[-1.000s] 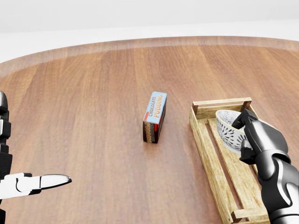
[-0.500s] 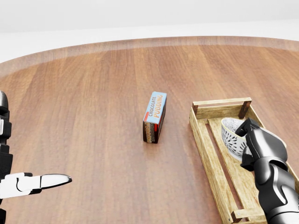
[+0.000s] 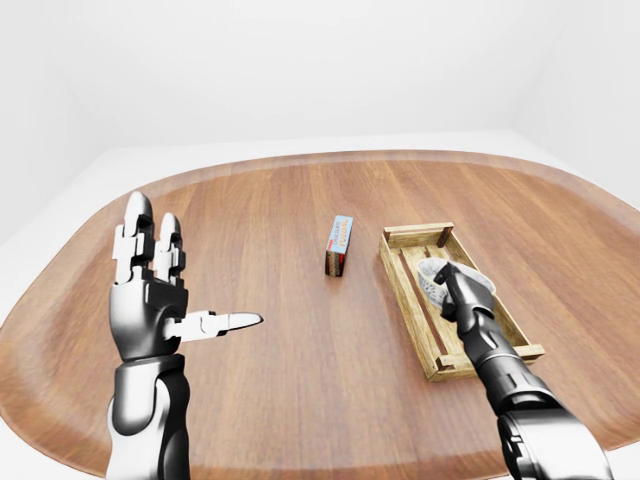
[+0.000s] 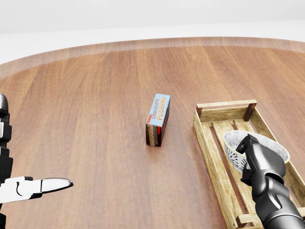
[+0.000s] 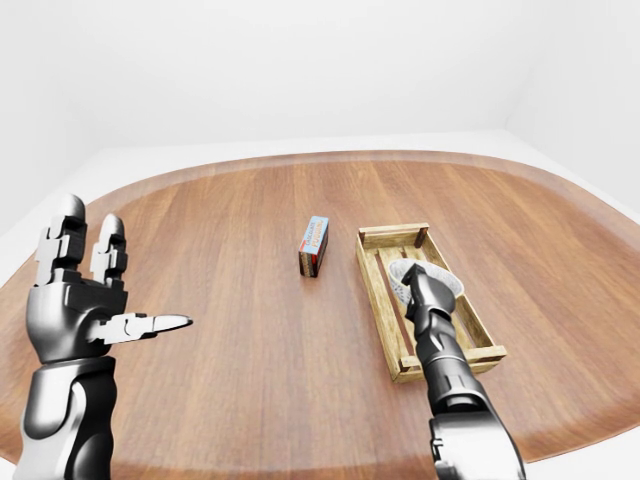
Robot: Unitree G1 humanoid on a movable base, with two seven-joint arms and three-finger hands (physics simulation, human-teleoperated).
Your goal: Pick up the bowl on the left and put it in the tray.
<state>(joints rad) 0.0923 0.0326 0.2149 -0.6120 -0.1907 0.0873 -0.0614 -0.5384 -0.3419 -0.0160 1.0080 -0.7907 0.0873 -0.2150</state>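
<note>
The bowl (image 4: 257, 145) is white with a dark spotty pattern on its side. It sits inside the wooden tray (image 4: 208, 143), at the lower right of the head view. It looks tipped a little, with its open top facing up and toward the right edge of the picture.

The right hand (image 4: 255, 160) is dark gray and shiny. It comes up from the bottom right corner of the head view and lies over the near side of the bowl. Its fingers (image 4: 244, 145) are curled over the bowl's rim and touch it. The hand hides part of the bowl, so I cannot tell if the fingers squeeze it or just rest on it.

The tray is a long box made of wooden slats. Its far end has a short wooden wall, and its slats show above the bowl in the picture.

Just left of the tray, near the middle of the head view, a chocolate pudding box (image 4: 157, 119) stands on its long edge. It does not touch the tray.

Everything rests on a big round wooden table (image 4: 95, 105).

The left hand (image 3: 155, 290) is up at the left side of the left-eye view, well apart from the tray. It is spread wide, with two fingers pointing up and its thumb (image 3: 222, 323) sticking out to the right. It holds nothing.
</note>
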